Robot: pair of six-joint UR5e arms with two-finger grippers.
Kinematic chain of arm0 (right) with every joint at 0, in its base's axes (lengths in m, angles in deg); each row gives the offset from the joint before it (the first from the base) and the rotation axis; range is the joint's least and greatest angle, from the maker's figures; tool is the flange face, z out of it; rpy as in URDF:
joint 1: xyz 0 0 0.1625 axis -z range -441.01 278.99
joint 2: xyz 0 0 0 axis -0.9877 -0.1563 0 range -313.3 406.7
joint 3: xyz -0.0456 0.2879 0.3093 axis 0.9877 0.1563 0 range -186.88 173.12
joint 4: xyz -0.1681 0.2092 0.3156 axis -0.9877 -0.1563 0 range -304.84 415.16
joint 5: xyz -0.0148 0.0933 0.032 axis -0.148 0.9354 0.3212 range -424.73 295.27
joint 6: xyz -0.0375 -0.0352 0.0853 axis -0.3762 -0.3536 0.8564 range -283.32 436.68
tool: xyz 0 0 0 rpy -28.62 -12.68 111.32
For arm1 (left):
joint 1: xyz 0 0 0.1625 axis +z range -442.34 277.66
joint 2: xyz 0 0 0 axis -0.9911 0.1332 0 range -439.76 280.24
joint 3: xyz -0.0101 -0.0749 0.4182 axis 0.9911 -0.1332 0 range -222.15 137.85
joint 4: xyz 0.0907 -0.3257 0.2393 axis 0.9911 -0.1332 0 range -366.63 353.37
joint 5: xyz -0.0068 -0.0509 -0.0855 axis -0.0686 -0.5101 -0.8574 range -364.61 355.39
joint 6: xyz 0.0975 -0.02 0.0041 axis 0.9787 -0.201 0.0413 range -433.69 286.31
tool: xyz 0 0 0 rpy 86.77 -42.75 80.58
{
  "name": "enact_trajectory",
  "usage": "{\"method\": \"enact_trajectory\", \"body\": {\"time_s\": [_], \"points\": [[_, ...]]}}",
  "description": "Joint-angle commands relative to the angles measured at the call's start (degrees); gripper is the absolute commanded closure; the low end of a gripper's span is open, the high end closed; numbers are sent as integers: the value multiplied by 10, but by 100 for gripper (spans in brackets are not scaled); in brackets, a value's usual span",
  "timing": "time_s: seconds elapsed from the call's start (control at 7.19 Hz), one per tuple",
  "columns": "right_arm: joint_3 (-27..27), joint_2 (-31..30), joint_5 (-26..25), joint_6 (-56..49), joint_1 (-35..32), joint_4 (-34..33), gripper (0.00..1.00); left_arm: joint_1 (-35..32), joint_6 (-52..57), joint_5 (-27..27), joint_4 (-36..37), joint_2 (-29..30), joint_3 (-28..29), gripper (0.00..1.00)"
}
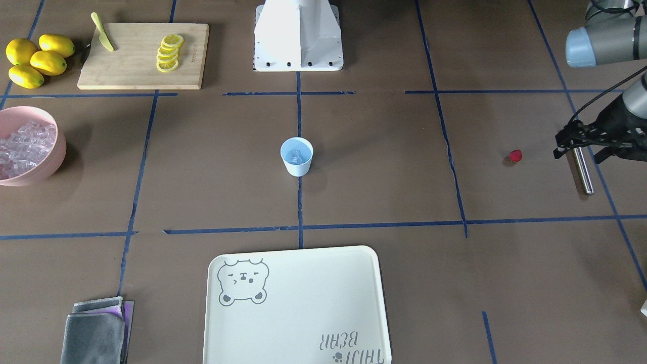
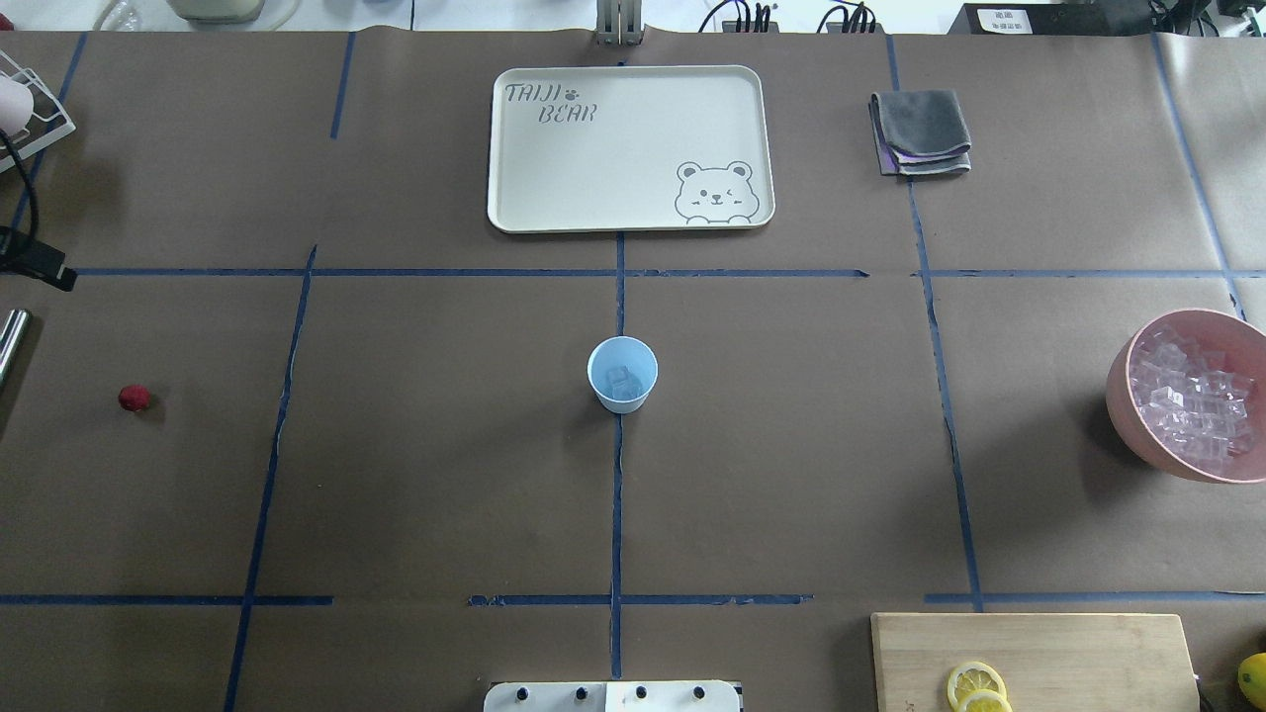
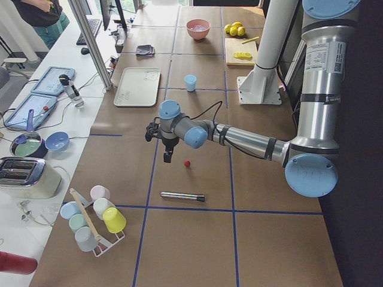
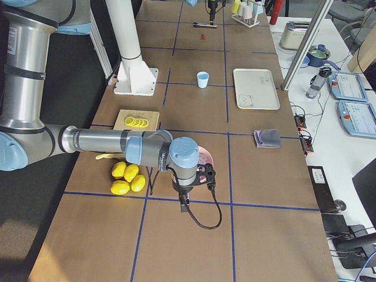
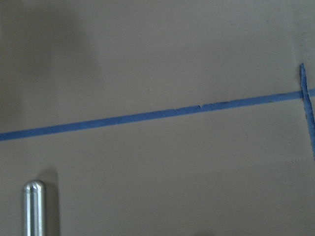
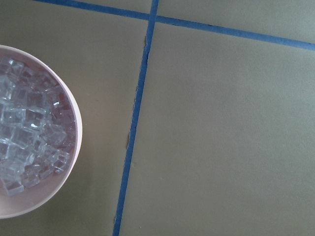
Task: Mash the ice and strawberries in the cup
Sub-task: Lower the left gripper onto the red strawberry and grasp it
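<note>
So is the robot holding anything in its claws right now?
The left claw holds nothing; the metal rod lies on the table. The right claw is too small to tell.

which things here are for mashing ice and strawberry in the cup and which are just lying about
For the job: cup, ice in it, strawberry, metal rod (likely the masher), pink bowl of spare ice.
Lying about: lemons, cutting board, lemon slices, knife, tray, grey cloths.

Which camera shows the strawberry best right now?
Exterior front-facing: the strawberry lies alone on the brown table, sharp, glossy red and unobstructed. Overhead shows it about as clearly, near that view's left edge. Exterior left shows it small; exterior right, a far red speck. Neither wrist view catches it.
</note>
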Motion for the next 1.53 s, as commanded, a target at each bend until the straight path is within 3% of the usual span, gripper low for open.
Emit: {"method": "enact_trajectory", "body": {"time_s": [0.0,0.28,0.83,1.11,1.25,1.39], "points": [[2,-2,1,0,0,0,0,59,-38,14,-77,-25,25,0],[1,-3,1,1,0,0,0,79,-38,43,-85,-30,31,0],[1,-5,3,1,0,0,0,102,-38,43,-85,-30,49,1],[0,-5,3,1,0,0,0,103,-41,43,-85,-26,47,67],[-1,-4,3,1,0,0,0,103,-41,43,-85,-27,47,88],[-1,-4,3,1,0,0,0,103,-41,43,-85,-27,45,92]]}}
